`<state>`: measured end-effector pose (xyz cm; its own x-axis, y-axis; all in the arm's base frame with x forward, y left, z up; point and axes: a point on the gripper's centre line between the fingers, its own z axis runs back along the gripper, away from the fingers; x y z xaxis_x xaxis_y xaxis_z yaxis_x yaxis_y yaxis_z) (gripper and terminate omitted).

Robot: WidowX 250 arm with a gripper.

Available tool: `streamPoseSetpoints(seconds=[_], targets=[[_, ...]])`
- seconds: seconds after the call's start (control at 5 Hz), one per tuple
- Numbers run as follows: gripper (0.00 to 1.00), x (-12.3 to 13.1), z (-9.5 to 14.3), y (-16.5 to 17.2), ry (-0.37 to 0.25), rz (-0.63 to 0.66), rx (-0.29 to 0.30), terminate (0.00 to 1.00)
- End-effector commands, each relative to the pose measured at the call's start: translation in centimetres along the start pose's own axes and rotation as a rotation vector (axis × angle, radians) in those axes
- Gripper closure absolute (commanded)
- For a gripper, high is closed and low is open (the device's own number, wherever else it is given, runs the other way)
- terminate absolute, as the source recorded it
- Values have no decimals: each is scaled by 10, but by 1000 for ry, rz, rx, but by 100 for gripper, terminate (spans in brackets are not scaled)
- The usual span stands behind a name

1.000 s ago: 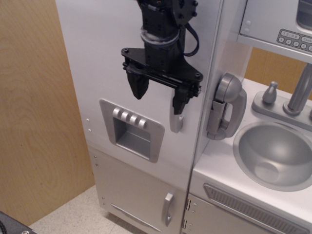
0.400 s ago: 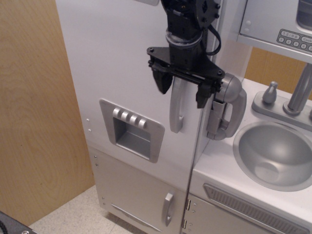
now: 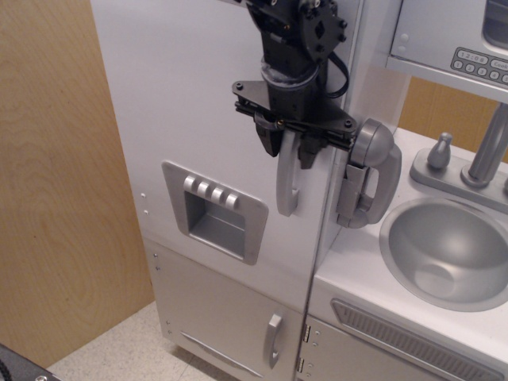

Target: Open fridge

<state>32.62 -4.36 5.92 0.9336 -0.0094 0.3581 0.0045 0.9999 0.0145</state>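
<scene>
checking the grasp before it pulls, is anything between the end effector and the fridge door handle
Nothing visible is. The end effector has its fingers on either side of the top of the long silver handle on the fridge. The toy phone hangs just right of it.

- We see a toy play kitchen set up indoors: a white fridge (image 3: 214, 159) with a silver ice-dispenser panel (image 3: 214, 210).
- A toy phone (image 3: 369, 175), a sink (image 3: 448, 250) with faucet (image 3: 488, 151) and a microwave keypad (image 3: 479, 63) sit alongside.
- A plywood wall (image 3: 59, 182) and speckled floor (image 3: 127, 349), plus a black robot arm (image 3: 294, 48), suggest to us a lab.
</scene>
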Motion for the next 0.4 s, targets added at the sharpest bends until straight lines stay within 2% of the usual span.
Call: streamPoseSetpoints(seconds=[0.0, 0.2], targets=[[100, -12, 12, 20, -58, 14, 49, 0], [100, -38, 24, 40, -50, -15, 44, 0]])
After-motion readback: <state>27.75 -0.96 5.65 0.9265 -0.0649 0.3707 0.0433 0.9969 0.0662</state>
